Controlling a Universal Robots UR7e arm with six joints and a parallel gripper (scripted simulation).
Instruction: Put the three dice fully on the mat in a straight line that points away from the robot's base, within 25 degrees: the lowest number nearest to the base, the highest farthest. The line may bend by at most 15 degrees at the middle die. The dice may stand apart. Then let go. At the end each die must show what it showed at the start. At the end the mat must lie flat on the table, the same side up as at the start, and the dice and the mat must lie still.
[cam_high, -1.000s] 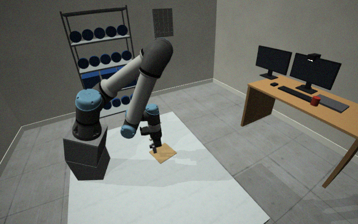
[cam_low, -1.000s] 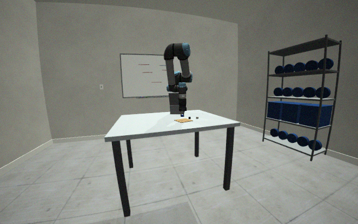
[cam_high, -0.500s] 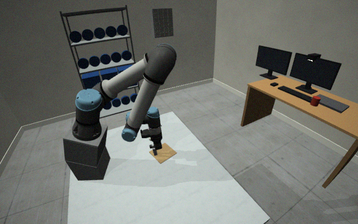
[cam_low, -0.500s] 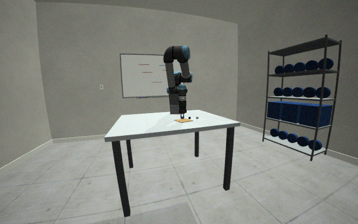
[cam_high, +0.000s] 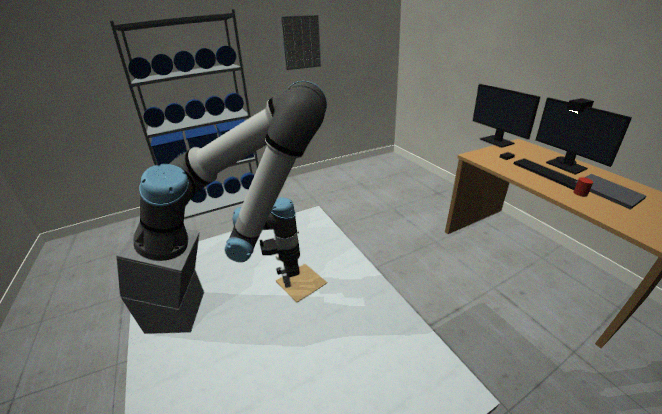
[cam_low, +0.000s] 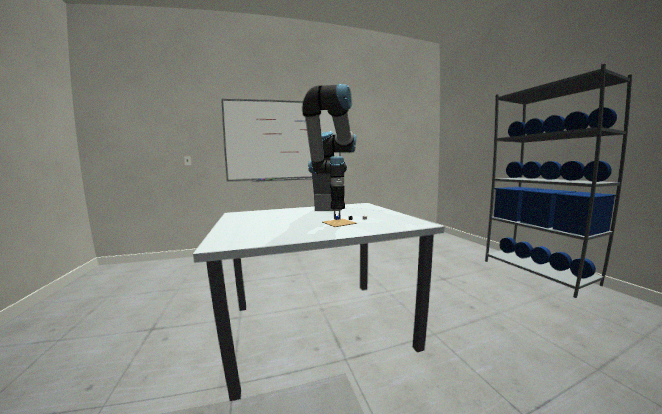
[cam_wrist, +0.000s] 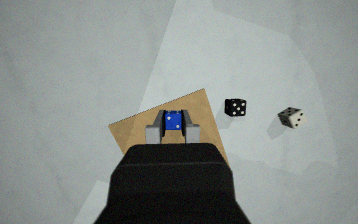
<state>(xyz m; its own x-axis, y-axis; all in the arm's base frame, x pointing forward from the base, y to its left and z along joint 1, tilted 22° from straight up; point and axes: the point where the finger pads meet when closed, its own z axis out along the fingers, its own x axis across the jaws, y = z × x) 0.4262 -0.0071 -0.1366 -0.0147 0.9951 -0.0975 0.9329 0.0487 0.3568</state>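
Note:
My gripper (cam_wrist: 173, 117) is shut on a blue die (cam_wrist: 173, 120) and holds it low over the tan mat (cam_wrist: 170, 131), near the mat's edge closest to the robot's base. The mat lies flat on the white table and also shows in the top view (cam_high: 302, 282) and in the exterior view (cam_low: 339, 223). A black die (cam_wrist: 235, 107) lies on the table just off the mat's right side. A white die (cam_wrist: 292, 117) lies on the table farther right. Both show as small specks in the exterior view beside the mat, the black die (cam_low: 351, 217) and the white die (cam_low: 365, 217).
The robot's base block (cam_high: 160, 285) stands at the table's edge close to the mat. A shelf rack (cam_high: 190, 115) stands behind the arm and a desk with monitors (cam_high: 560, 165) to the side, both off the table.

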